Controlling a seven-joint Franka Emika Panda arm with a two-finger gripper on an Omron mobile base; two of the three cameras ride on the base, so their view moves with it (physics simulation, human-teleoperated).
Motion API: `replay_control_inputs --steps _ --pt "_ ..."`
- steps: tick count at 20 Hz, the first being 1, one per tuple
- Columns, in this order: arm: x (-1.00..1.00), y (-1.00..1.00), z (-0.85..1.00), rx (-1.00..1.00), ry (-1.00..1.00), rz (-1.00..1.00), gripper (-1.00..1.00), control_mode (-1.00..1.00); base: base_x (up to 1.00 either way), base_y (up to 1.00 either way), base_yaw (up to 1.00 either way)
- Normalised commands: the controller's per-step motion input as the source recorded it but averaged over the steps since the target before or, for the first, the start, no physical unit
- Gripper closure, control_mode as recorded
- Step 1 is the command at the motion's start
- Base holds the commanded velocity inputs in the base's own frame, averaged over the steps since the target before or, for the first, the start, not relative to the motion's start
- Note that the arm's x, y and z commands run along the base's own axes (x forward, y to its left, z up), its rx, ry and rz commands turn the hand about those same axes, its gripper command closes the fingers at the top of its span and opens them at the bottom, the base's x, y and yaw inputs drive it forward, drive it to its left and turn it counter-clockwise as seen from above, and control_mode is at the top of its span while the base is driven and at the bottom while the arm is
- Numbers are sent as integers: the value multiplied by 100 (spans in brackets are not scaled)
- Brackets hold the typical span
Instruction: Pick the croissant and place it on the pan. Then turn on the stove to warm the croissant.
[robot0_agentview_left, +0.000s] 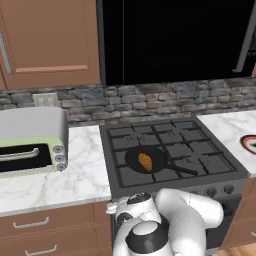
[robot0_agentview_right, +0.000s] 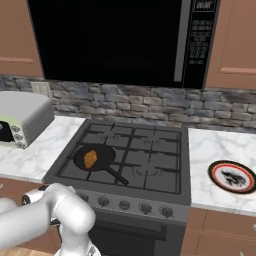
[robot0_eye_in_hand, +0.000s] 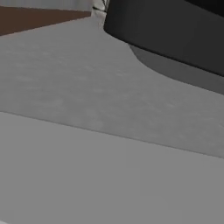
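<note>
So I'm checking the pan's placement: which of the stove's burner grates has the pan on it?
The front-left grate of the stove: the black pan sits there with the croissant in it, handle pointing toward the front centre. The other grates are bare.

croissant (robot0_agentview_left: 145, 161) in pan (robot0_agentview_left: 159, 156) on stove (robot0_agentview_left: 200, 150) front-left burner, toaster oven (robot0_agentview_left: 30, 142) left, plate (robot0_agentview_right: 232, 176) right

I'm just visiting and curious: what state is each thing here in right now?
croissant: lying in the pan.
pan: on the stove's front left burner, handle pointing right.
stove: no flame visible.
plate: on the right counter, no food on it.
toaster oven: door closed.
</note>
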Motion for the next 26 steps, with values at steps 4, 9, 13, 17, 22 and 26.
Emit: replay_control_inputs --steps 4,9,13,17,22,26 --pt "-35 92 -38 -47 34 11 100 -100 0 0 0" --pt "-10 98 -47 -76 48 7 100 -100 0 0 0" --pt "-25 88 -32 -78 70 2 100 -100 0 0 0" --pt "-48 92 -27 -78 82 5 100 -100 0 0 0" --pt "-66 99 -13 -74 94 5 100 -100 0 0 0" --pt "-71 100 -29 -80 66 -4 100 -100 0 0 0"
